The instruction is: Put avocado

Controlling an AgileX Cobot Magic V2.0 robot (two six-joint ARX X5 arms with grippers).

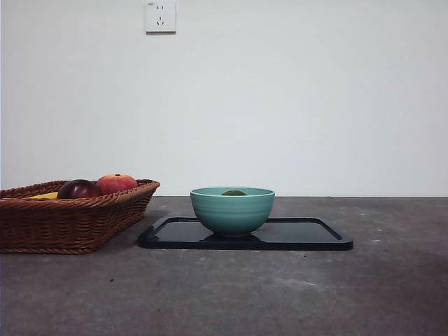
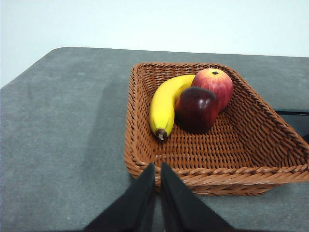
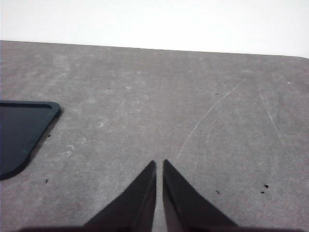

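Both grippers' fingers (image 2: 145, 186) closed and empty, avocado (image 1: 234, 192) in teal bowl (image 1: 232, 212) on black tray (image 1: 308, 234), wicker basket (image 1: 70, 220) alongside.

avocado (image 1: 234, 192): only a dark green top showed above the rim of the teal bowl (image 1: 232, 210), the rest was hidden inside | banana (image 1: 45, 195): mostly hidden behind the wicker basket (image 1: 66, 224) wall in front view | basket: cut off by left edge | black tray (image 3: 21, 133): cut off in right wrist view
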